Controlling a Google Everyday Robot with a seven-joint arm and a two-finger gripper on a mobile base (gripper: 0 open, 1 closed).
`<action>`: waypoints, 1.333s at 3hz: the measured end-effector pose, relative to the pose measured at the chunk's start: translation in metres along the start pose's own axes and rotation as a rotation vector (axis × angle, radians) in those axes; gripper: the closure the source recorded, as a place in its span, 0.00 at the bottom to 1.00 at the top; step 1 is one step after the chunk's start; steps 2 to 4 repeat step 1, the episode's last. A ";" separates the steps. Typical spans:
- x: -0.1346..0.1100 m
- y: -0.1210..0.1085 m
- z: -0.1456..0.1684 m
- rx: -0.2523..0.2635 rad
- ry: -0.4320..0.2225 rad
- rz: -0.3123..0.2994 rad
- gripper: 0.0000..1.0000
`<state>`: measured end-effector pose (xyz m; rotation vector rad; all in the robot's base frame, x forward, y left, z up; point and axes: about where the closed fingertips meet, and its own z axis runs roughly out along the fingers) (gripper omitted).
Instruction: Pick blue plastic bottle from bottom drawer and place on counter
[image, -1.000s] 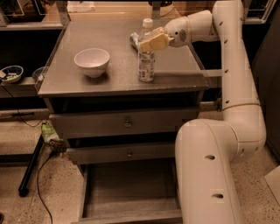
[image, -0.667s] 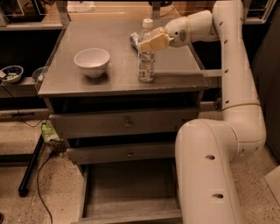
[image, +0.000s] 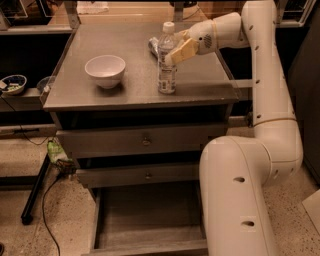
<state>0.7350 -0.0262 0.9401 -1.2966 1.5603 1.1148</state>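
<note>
The bottle (image: 166, 62) stands upright on the counter (image: 202, 82), to the right of the white bowl (image: 105, 71) and a little nearer the front edge than the bowl is. Far below the bowl, the bottom drawer (image: 150, 215) is pulled out and its plank floor shows nothing on it. So the lift and the carry look done, and the bottle appears to be set down.

The gripper (image: 178, 50) is right of the bowl, at the right side of the bottle's upper half, below the cap. It is open and has let go of the bottle. What seems left is drawing the arm clear.

The bottle's base sits close to the front edge, so a nudge forward could tip it off. A small shiny can (image: 153, 45) lies farther back than the bowl, just behind the bottle. The counter on the side of the bottle away from the bowl is bare out to its edge, which looks like the safest way to retreat.
</note>
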 end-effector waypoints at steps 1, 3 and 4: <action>0.000 0.000 0.000 0.000 0.000 0.000 0.00; 0.000 0.000 0.000 0.000 0.000 0.000 0.00; 0.000 0.000 0.000 0.000 0.000 0.000 0.00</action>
